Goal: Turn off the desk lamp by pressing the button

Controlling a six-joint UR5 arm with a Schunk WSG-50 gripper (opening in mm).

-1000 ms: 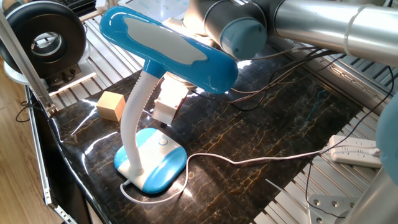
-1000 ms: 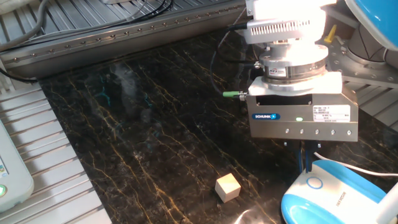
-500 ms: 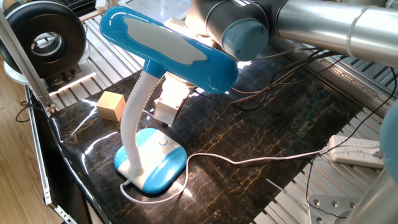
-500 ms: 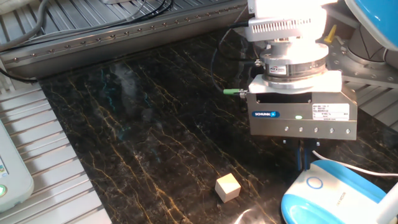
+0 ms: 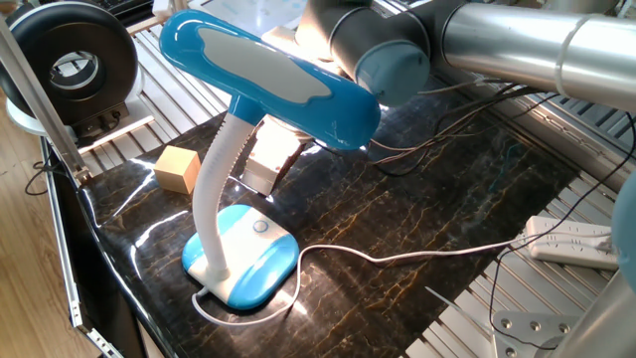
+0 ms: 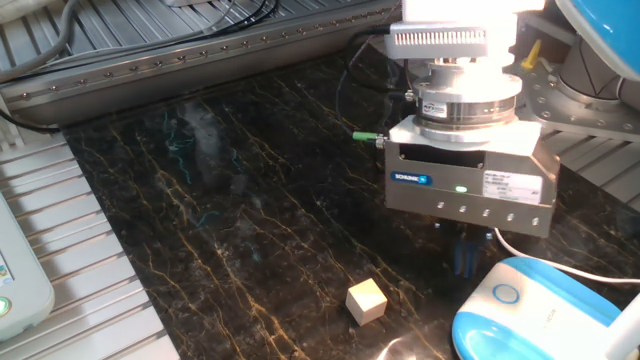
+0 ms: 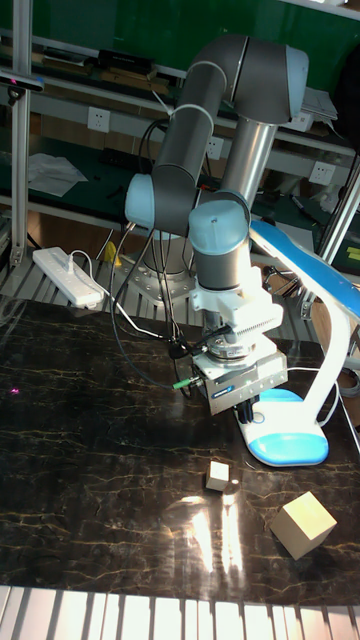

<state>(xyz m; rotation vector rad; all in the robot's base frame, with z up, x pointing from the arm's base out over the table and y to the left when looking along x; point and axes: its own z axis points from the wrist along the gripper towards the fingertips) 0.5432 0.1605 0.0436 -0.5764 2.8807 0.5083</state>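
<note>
The desk lamp has a blue and white oval head (image 5: 268, 80), a white ribbed neck (image 5: 214, 179) and a blue and white base (image 5: 243, 254). A bright glow shows under the head. The button (image 5: 260, 227) is a small round whitish disc on the base, also visible as the button (image 6: 505, 294) in the other fixed view. My gripper (image 6: 467, 268) hangs tilted just left of the base (image 6: 530, 315), its dark fingertips close beside the button and above the table. In the tall fixed view the gripper (image 7: 252, 412) is at the base's left edge.
A small wooden cube (image 6: 366, 301) lies on the black marble table (image 6: 220, 220), left of the lamp base. A larger wooden cube (image 5: 177, 167) sits behind the neck. The lamp's thin white cord (image 5: 397, 257) runs to a power strip (image 5: 566, 241). Loose cables trail at the back.
The gripper has shifted left and tilted, so its fingertips sit a little farther left of the button than before. The lamp and cubes have not moved.
</note>
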